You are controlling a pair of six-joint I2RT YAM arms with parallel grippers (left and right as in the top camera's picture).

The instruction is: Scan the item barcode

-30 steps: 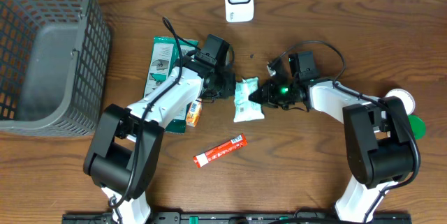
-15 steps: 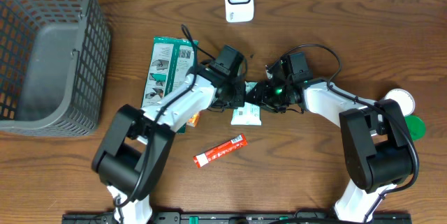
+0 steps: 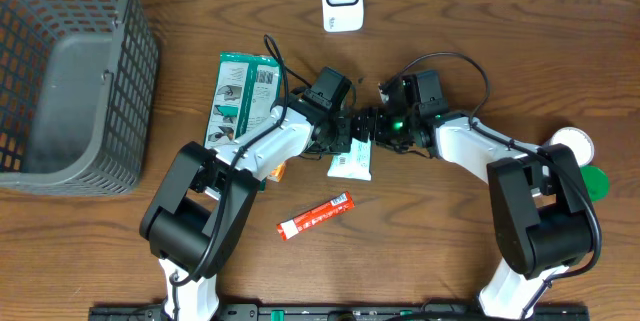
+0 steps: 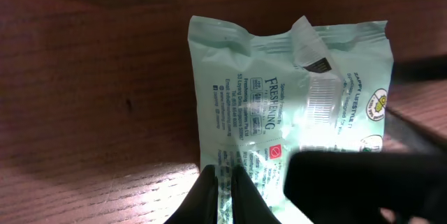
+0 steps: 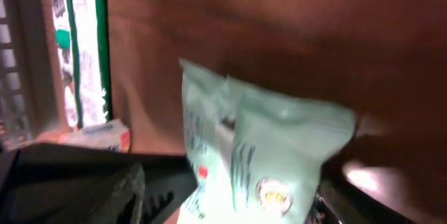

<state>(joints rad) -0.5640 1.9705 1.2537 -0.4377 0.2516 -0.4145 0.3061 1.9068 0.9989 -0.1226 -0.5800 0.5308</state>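
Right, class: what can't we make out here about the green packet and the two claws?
- Left wrist: packet print too small to find a barcode; a dark blurred shape covers its lower right corner.
- Right wrist: packet blurred, nothing legible.
- Overhead: left claw and right claw cover the packet's upper end, so their grip cannot be seen there.
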